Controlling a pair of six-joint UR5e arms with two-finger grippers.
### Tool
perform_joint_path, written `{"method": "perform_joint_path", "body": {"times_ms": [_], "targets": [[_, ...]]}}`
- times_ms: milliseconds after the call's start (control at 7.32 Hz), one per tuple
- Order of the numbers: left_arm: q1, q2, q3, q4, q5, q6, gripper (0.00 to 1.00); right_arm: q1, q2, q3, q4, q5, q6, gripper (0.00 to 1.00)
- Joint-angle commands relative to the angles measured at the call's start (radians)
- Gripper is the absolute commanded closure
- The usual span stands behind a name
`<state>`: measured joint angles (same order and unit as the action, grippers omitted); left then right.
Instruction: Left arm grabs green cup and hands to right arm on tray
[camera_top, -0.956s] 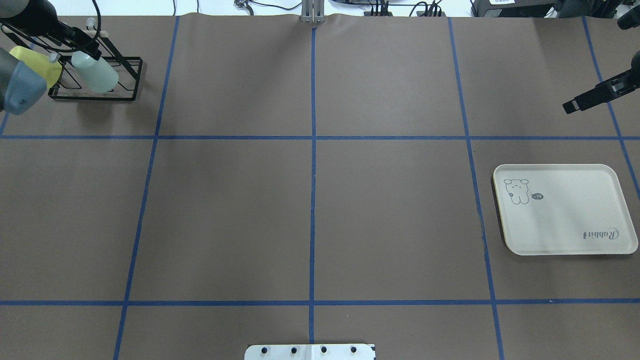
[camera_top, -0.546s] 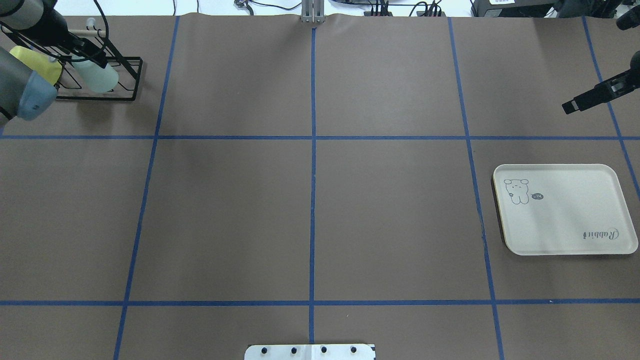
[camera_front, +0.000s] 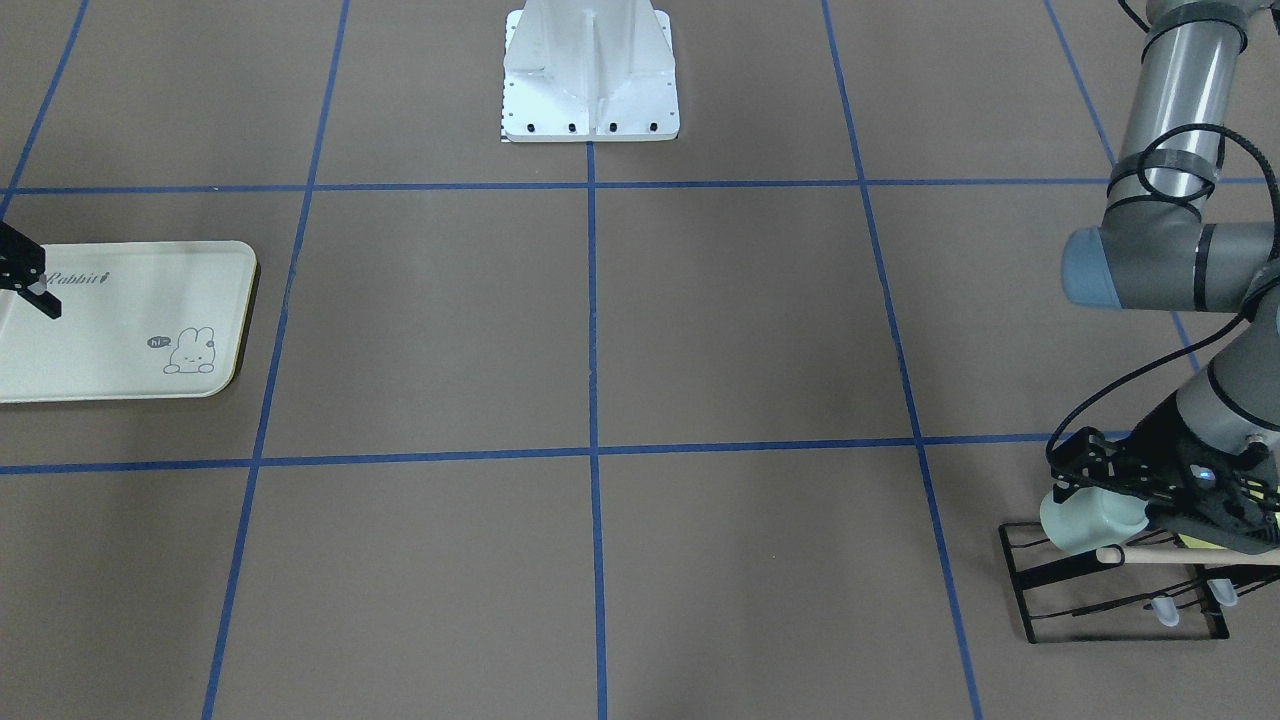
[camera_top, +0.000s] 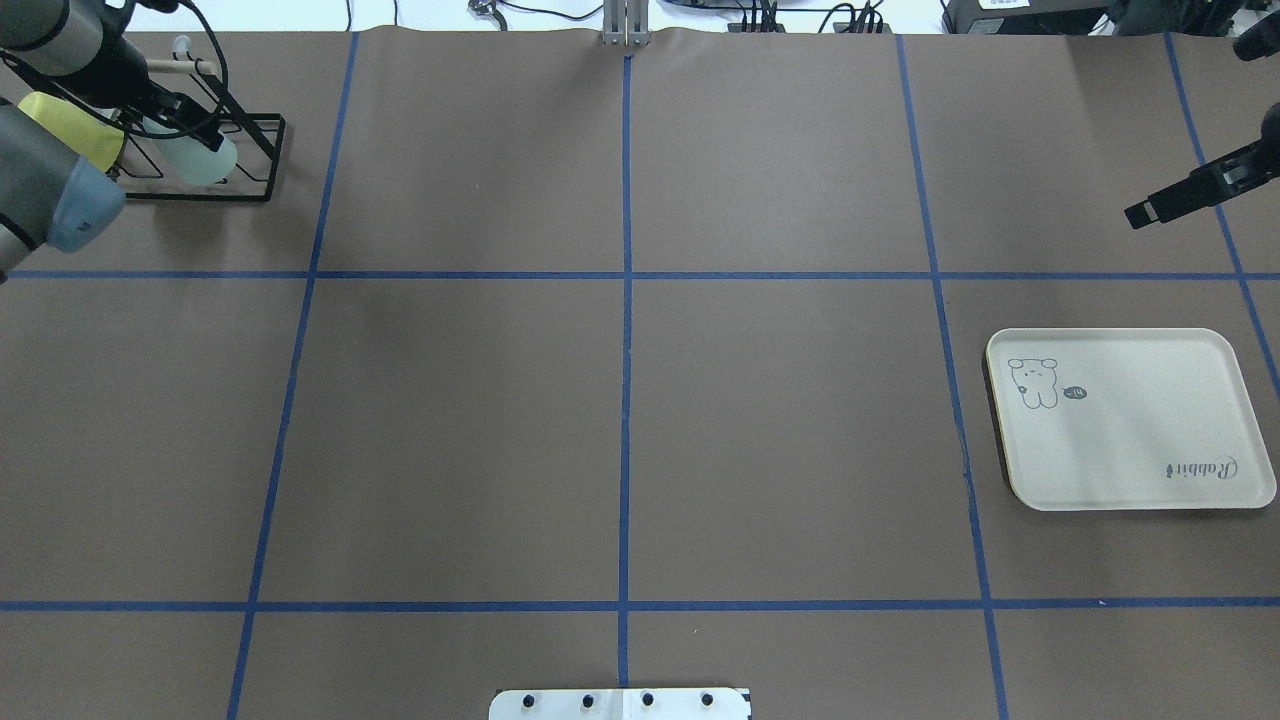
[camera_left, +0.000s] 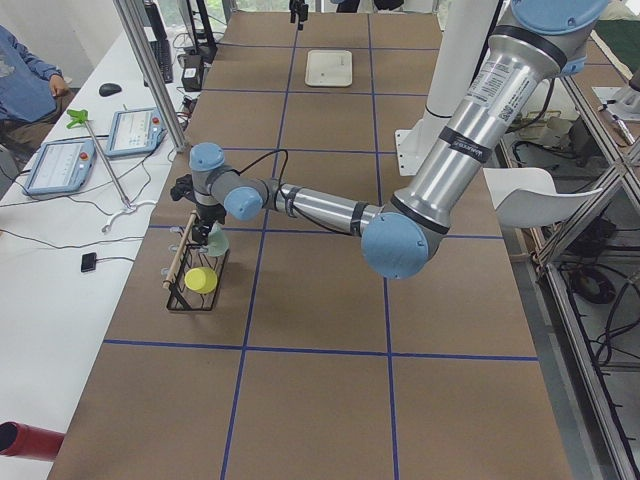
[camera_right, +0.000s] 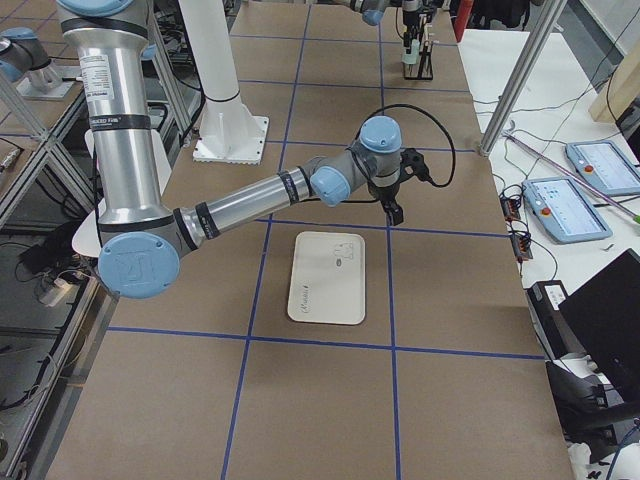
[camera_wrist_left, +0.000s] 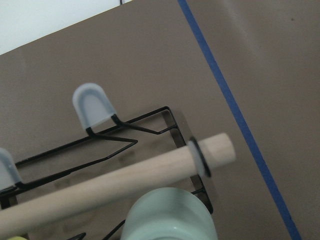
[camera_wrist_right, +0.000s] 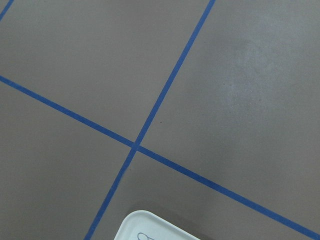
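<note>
The green cup lies tilted on a black wire rack at the table's far left corner. It also shows in the front view and at the bottom of the left wrist view. My left gripper is right over the cup and looks open, with black fingers by its closed end. The cream tray lies flat at the right, with nothing on it. My right gripper hovers beyond the tray's far edge; it is open.
A yellow-green cup sits on the same rack beside the green one. A wooden dowel runs along the rack's top just above the green cup. Blue tape lines cross the brown table. The robot's white base plate is at the near edge.
My left arm has swung in and its gripper has come down closer onto the green cup, hiding more of it. The right arm and tray have not moved.
</note>
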<state>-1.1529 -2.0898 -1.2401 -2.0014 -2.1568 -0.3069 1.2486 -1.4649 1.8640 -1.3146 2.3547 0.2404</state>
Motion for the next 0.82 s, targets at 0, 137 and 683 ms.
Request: {"method": "perform_joint_path", "body": {"times_ms": [0, 137, 683], "targets": [[0.001, 0.002, -0.001, 0.003, 0.000, 0.003, 0.51, 0.000, 0.000, 0.003, 0.000, 0.000, 0.000, 0.00], [0.001, 0.002, -0.001, 0.004, 0.002, 0.003, 0.76, 0.000, 0.002, 0.003, 0.000, 0.000, 0.000, 0.00], [-0.030, -0.001, -0.053, 0.006, 0.032, 0.000, 1.00, 0.000, 0.002, 0.004, 0.000, 0.002, 0.000, 0.00]]}}
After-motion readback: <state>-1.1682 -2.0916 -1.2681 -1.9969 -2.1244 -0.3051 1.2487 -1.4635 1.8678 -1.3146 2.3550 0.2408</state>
